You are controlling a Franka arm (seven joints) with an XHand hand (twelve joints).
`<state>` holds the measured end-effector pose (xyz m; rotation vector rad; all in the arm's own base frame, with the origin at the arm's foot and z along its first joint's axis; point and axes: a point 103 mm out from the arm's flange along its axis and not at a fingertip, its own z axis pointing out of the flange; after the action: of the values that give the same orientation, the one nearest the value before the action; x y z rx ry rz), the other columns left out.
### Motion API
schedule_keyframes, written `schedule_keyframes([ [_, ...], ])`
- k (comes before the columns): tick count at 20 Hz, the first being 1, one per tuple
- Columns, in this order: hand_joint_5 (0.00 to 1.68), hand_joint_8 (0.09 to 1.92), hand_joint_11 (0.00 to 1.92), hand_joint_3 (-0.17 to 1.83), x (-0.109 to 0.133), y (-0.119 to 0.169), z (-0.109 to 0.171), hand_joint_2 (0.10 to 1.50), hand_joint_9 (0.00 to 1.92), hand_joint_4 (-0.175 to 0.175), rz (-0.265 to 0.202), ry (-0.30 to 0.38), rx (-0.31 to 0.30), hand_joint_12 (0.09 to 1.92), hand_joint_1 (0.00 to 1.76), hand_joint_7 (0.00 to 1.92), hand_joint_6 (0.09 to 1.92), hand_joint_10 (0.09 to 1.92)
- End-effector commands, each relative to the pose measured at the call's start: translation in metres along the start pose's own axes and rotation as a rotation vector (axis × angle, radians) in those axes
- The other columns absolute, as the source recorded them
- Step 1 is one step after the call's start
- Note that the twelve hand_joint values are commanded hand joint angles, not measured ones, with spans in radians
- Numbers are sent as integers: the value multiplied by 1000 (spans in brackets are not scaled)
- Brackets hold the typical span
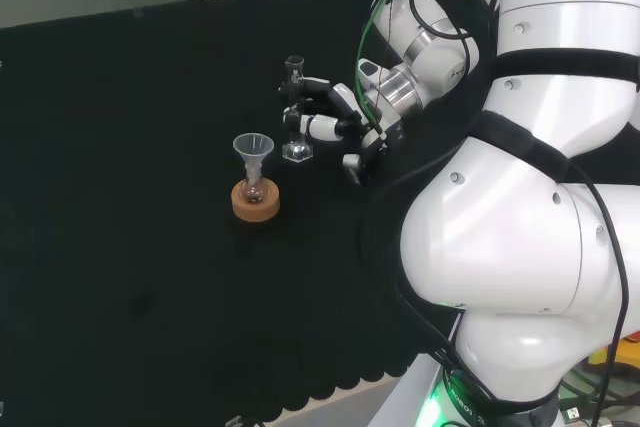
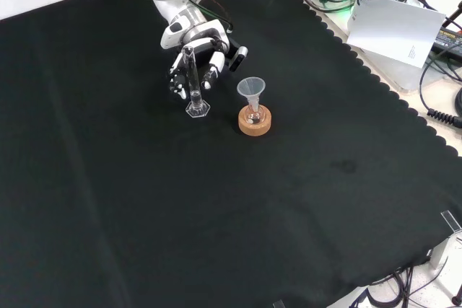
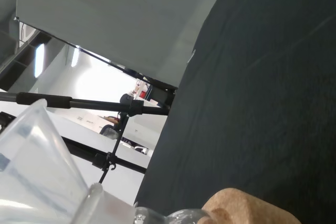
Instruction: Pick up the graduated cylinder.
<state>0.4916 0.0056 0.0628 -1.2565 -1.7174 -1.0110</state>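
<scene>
The graduated cylinder [image 1: 294,107] is a thin clear tube on a hexagonal foot, upright on the black cloth [image 1: 120,147]. In the front view the cylinder [image 2: 193,81] stands just in front of the hand [image 2: 204,52]. The hand [image 1: 340,117] is right beside it in the head view, its fingers [image 1: 318,128] reaching to the tube at two heights, only slightly bent. The thumb [image 1: 353,166] points away from the tube and does not touch it. The cylinder's foot [image 2: 196,110] rests on the cloth.
A small round flask with a clear funnel [image 1: 253,148] in its neck sits on a cork ring [image 1: 255,201], close to the cylinder. The funnel [image 3: 37,171] and cork ring [image 3: 247,208] loom near in the wrist view. Papers and cables [image 2: 393,27] lie past the cloth's scalloped edge.
</scene>
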Motion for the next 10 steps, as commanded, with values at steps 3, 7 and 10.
schedule_keyframes([
  [3, 693, 578, 790, -175, 0, -1, -2, 1096, 952, -30, 1, -12, -24, 1072, 1141, 610, 615, 335],
  [7, 890, 635, 1029, -89, 0, -3, -10, 1152, 1109, -50, 13, -47, -39, 950, 1118, 776, 902, 300],
  [10, 912, 652, 1169, -16, 4, -3, -14, 1153, 1219, -77, 17, -95, -43, 846, 1105, 886, 1078, 241],
])
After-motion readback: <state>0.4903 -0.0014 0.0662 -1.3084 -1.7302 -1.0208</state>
